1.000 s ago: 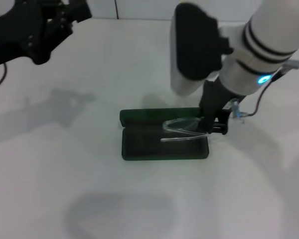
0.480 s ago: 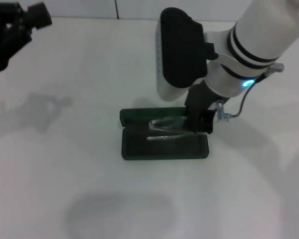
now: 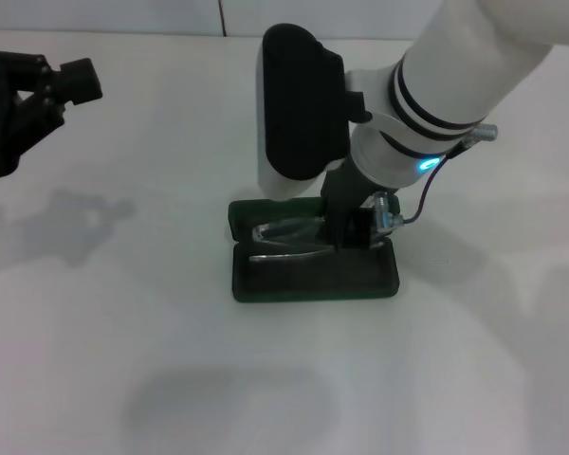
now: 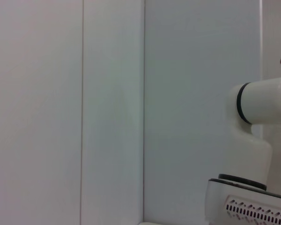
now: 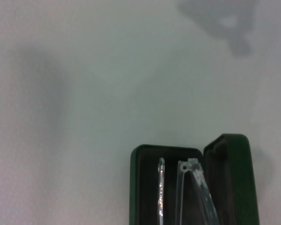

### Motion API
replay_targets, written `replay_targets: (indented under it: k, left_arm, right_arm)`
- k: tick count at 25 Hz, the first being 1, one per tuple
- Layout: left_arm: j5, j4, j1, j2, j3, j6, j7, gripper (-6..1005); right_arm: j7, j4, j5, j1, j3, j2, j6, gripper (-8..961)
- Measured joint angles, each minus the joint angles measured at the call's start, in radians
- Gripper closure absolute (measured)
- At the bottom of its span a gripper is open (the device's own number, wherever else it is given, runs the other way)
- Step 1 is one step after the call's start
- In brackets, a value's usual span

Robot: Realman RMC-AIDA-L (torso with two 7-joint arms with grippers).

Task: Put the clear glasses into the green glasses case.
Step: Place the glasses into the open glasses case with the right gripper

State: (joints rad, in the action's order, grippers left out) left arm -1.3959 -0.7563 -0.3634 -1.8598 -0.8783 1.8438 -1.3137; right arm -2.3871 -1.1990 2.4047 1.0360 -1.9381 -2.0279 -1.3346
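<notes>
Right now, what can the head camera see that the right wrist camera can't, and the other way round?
Only the head view shows both arms: the right gripper down at the case, holding the glasses over it, and the left gripper raised far off to the left. Only the right wrist view looks down into the case from close up, with the thin arms of the glasses above the tray and the lid standing open beside it. Both show the green case, the clear glasses and the white table.
</notes>
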Motion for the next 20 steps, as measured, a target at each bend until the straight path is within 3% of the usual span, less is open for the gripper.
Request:
replay_targets:
  k: [7,20]
  left_arm:
    - [0.000,0.000,0.007,-0.004,0.009,0.000,0.012,972]
    - [-0.010,0.000,0.004,-0.006,0.009,0.000,0.038,972]
  right_arm:
    - [-0.067,0.005,-0.003,0.026,-0.026,0.000,0.002,845]
    - [-0.225,0.046,-0.002,0.094,-0.189,0.000,0.034,845]
